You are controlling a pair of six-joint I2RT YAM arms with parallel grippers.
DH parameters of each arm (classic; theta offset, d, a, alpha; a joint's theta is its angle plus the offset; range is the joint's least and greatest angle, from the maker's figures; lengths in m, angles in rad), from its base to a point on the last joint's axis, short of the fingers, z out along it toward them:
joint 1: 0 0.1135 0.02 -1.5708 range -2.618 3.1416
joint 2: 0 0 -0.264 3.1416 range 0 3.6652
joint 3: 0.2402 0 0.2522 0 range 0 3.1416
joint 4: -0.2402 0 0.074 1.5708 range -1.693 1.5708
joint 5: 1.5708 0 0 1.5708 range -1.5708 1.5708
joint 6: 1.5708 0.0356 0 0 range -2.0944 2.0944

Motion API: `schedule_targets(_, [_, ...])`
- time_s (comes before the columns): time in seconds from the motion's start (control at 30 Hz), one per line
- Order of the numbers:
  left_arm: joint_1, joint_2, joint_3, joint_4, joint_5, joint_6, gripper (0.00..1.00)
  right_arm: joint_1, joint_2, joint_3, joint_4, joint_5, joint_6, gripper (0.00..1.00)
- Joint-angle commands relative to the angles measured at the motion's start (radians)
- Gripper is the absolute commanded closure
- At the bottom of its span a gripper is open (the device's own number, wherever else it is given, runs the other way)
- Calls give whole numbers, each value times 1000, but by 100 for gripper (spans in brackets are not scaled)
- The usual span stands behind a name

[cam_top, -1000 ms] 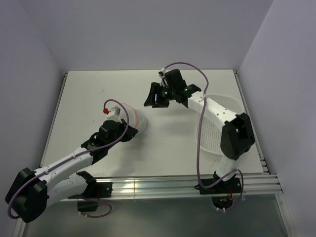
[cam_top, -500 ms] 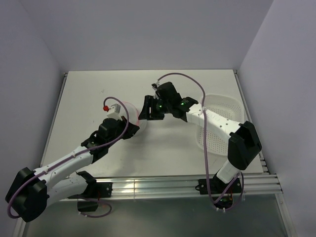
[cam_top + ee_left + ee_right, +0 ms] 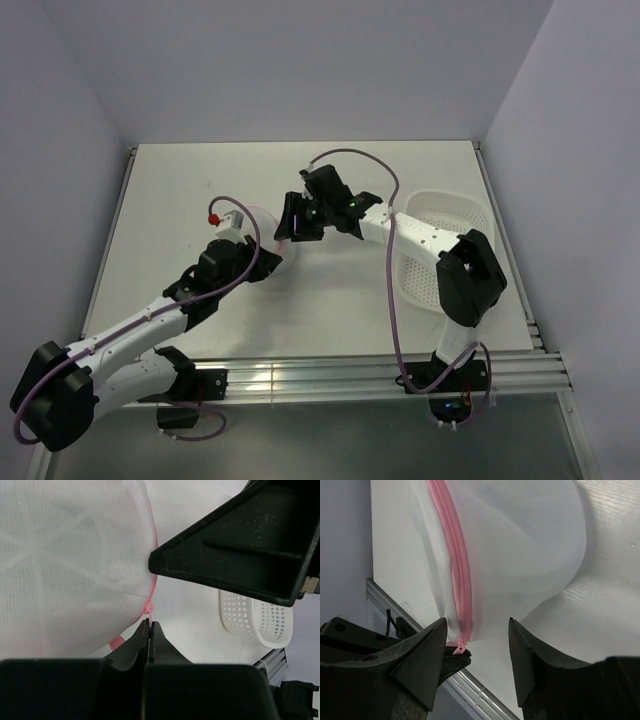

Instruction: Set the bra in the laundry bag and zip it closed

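The laundry bag (image 3: 268, 235) is a white mesh dome with a pink zipper (image 3: 456, 565), lying left of the table's centre. It also shows in the left wrist view (image 3: 75, 565). My left gripper (image 3: 260, 262) is shut on the pink zipper pull (image 3: 149, 617) at the bag's near edge. The pull also shows in the right wrist view (image 3: 460, 647). My right gripper (image 3: 293, 222) is open at the bag's right side, its jaws (image 3: 477, 645) straddling the zipper end without touching it. One of its fingers (image 3: 235, 555) shows in the left wrist view. The bra is hidden.
A white perforated plastic basket (image 3: 445, 215) lies at the right of the table under my right arm, and also shows in the left wrist view (image 3: 255, 622). The metal rail (image 3: 350, 375) runs along the near table edge.
My right arm has swung left and nearer, bringing its open gripper up to the bag's right side. My left gripper has stayed shut at the bag's edge.
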Motion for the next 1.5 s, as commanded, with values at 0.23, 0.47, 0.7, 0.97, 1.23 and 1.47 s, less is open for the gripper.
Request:
schedule_targets(0.23, [-3,-16,36,11,11,12,100,22,35,73,50,11,16,47])
schedule_targets(0.47, [-3,-32,35,-7,8,14,100,24,61,83,57,11,22,64])
schedule_targets(0.7, [-3,-71,21,-59,-21,6,100,19,83,119,45,20,31,94])
schedule_targets(0.97, [29,-139,-14,-176,-87,-31,100,-18,90,153,22,-3,17,99])
schedule_targets(1.23, [127,-177,-65,-231,-80,-51,100,-59,72,143,13,-27,-1,99])
schedule_targets(1.47, [147,-185,-73,-213,-52,-42,100,-72,57,121,18,-35,-7,100])
